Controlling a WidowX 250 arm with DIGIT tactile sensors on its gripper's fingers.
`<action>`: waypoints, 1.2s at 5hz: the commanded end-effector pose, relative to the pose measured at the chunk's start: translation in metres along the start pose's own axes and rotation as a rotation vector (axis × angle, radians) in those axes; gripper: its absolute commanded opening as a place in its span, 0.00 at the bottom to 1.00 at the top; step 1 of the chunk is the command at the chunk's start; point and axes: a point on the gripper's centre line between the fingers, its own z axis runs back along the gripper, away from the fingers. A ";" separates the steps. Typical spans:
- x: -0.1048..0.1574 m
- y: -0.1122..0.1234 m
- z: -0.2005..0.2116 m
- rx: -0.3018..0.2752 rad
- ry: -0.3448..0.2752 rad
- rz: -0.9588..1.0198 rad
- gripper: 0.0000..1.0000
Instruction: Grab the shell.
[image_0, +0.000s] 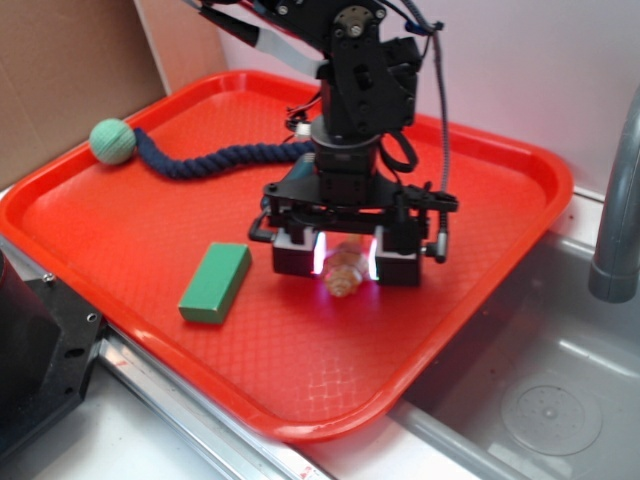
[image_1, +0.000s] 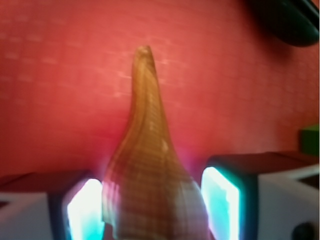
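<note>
Both fingers flanking shell.

A: Arm — black housings, black cables looping down its side, round screw hub near top.
B: Gripper — black blocky fingers; inner pads glow white-cyan.

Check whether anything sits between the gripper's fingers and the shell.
Nothing visible does. The shell already lies between the gripper's two lit pads, with only bare red tray around it. The green block and the rope toy lie off to the side.
</note>
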 end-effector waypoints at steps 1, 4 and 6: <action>0.026 0.048 0.100 -0.082 -0.019 -0.170 0.00; 0.034 0.115 0.154 -0.090 -0.067 -0.370 0.00; 0.048 0.106 0.142 -0.081 0.003 -0.382 0.00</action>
